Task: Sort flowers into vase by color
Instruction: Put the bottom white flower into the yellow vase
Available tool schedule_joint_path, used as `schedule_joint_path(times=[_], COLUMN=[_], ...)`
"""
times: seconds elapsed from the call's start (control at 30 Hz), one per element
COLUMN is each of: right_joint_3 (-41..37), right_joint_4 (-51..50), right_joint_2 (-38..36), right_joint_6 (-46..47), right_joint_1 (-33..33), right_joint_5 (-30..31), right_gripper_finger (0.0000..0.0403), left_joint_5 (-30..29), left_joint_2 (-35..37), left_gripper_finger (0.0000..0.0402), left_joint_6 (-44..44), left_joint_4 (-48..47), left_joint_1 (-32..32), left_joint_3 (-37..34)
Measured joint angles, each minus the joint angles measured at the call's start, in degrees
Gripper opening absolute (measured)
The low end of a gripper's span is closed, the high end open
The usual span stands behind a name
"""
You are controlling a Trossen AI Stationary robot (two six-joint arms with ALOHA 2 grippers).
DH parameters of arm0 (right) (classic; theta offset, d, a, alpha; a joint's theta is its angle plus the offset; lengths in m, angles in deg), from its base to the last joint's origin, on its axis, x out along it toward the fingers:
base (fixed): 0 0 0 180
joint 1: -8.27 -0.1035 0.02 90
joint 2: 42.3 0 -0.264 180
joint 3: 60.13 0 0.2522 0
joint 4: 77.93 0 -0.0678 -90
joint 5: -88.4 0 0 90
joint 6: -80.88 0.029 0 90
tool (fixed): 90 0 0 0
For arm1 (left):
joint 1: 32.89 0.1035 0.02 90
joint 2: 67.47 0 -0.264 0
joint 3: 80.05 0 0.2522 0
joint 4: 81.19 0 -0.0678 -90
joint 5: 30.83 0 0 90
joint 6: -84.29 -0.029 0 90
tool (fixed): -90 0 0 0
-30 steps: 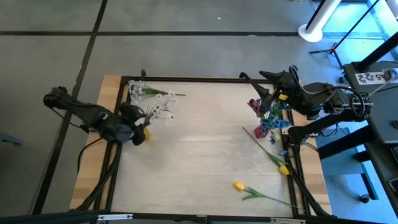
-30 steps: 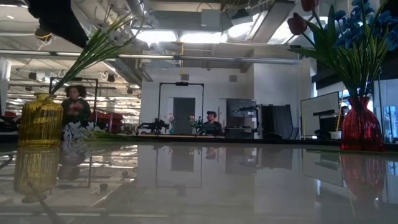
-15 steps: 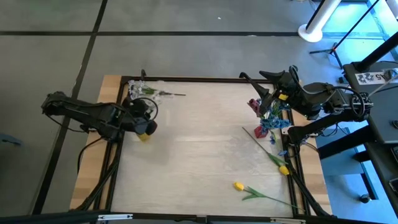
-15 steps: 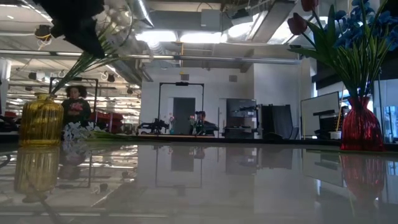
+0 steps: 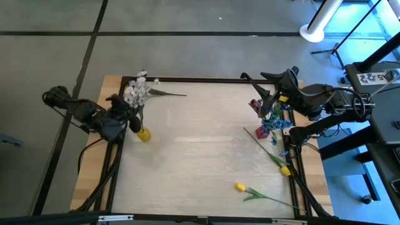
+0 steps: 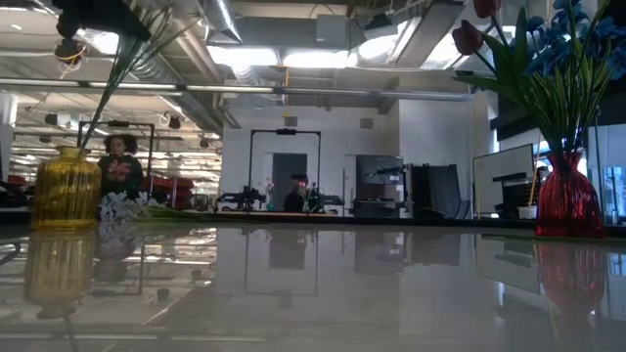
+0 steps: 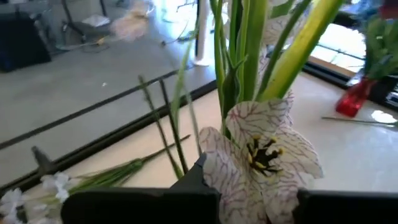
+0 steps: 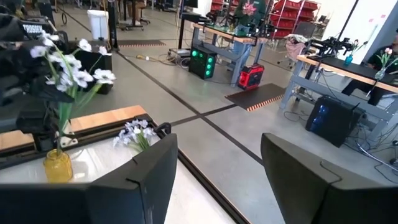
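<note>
While my left claw gripped a white flower bunch with stems dipping into the yellow vase, my right claw hung spread and empty beside the red vase of blue flowers; yellow tulips lay on the surface.

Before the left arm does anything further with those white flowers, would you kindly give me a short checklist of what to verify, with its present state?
1. White sprigs stand stems-down in the yellow vase: ok.
2. Yellow vase upright on the table: ok.
3. Left hand grip on the stems: cannot tell.
4. Right hand parked above the red vase, away from the left arm: ok.
5. All flowers sorted: not ok; white sprig and yellow tulips lie on the table.
</note>
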Motion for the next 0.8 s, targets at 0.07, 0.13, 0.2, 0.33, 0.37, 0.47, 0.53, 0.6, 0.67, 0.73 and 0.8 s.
schedule_joint_path(times=[0.07,0.13,0.2,0.33,0.37,0.47,0.53,0.6,0.67,0.73,0.8], right_joint_3=[0.0,0.0,0.0,0.0,0.0,0.0,0.0,0.0,0.0,0.0,0.0], right_joint_4=[-0.1,-0.2,-0.2,-0.2,-0.2,-0.2,-0.2,-0.2,0.1,0.2,0.6], right_joint_2=[0.0,0.0,0.0,-0.2,-0.2,-0.2,-0.2,-0.7,-1.0,-1.3,-1.3], right_joint_6=[0.0,0.0,0.0,-0.4,-0.8,-2.2,-3.0,-3.0,-3.0,-3.0,-3.0], right_joint_1=[0.0,0.0,0.0,0.0,0.0,0.0,0.0,0.0,0.0,0.0,0.0], right_joint_5=[0.0,0.0,0.0,0.0,0.0,0.5,1.5,1.5,1.5,1.5,1.5], right_gripper_finger=[0.0232,0.0232,0.0232,0.0232,0.0232,0.0232,0.0232,0.0232,0.0232,0.0232,0.0232], left_joint_5=[-0.9,-1.0,-1.2,-1.3,-1.7,-5.2,-7.6,-9.6,-11.5,-12.5,-12.6], left_joint_2=[0.1,0.1,0.0,-0.1,-0.2,-0.2,-0.2,-0.4,-0.4,-0.3,-0.4], left_gripper_finger=[0.0004,0.0004,0.0004,0.0009,0.0012,0.0015,0.0013,0.0008,0.0004,0.0004,0.0006], left_joint_6=[1.4,4.6,8.0,12.0,12.8,16.5,17.9,17.8,16.2,13.0,8.7], left_joint_4=[0.0,-0.1,0.1,0.8,1.2,2.8,4.9,8.7,13.2,17.4,21.0], left_joint_1=[-2.1,-3.7,-5.1,-6.8,-7.0,-7.0,-6.5,-5.6,-4.5,-3.2,-1.8], left_joint_3=[-1.5,-4.0,-6.3,-9.1,-9.7,-11.8,-13.4,-15.3,-17.0,-18.0,-18.7])
